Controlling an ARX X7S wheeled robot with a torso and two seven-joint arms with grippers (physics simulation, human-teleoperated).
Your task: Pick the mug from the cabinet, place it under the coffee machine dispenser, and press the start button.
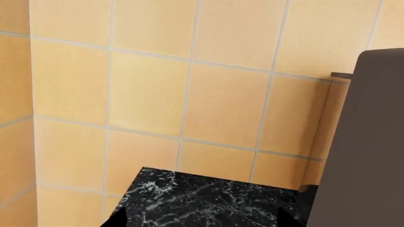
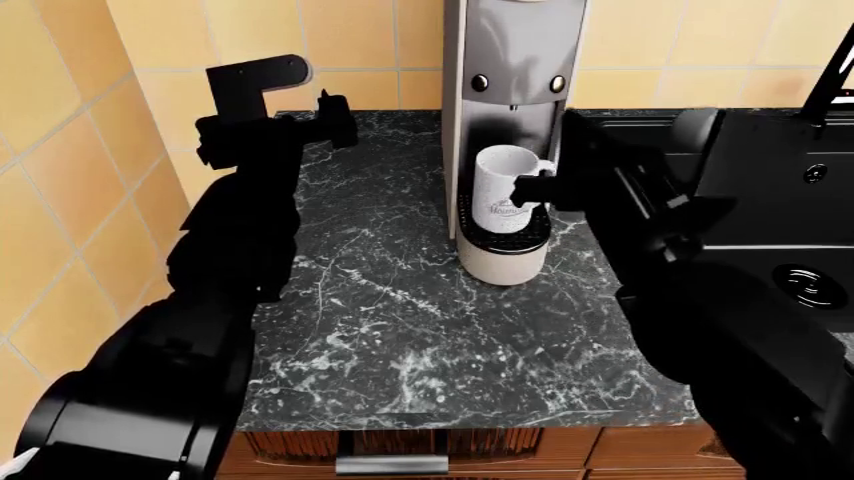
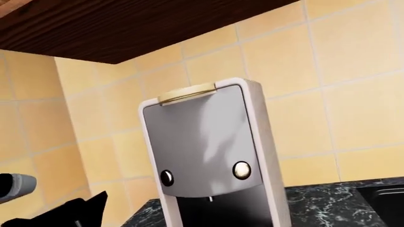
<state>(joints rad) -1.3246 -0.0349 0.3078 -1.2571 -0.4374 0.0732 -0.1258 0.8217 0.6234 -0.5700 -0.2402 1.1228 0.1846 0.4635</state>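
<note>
Yellow tiles [image 2: 80, 130] wall in the corner, and below them I've got the black marble worktop [image 2: 387, 330] spread across the head view, with a dark sink or hob area off to my right. Next in size: the coffee machine dispenser [image 2: 514, 60], tall and silver-grey, backed against the tiles, two round buttons on its face; the right wrist view shows the pair clearly, one of them at [image 3: 241, 170]. I can't tell which is start.

The mug [image 2: 505, 190] is standing upright on the black drip tray [image 2: 505, 238], directly under the overhanging head, logo facing me, handle pointing to my right. So placement looks done to me; the button press is what's left.

My right gripper [image 2: 545, 187] is at that handle, touching or just beside it. Whether it's clamped on or apart I cannot tell, since it's all black on black. My left gripper [image 2: 334, 110] hangs above the worktop's back left corner, well apart from the machine; its state isn't readable either, with only two fingertips peeking into the left wrist view.

Handling judgement: ceramic, stiff, glazed so slippery, chips if knocked. The loop handle or the rim wall is the place to grab. It sits on a narrow tray, so I'd back off gently to avoid tipping it.
</note>
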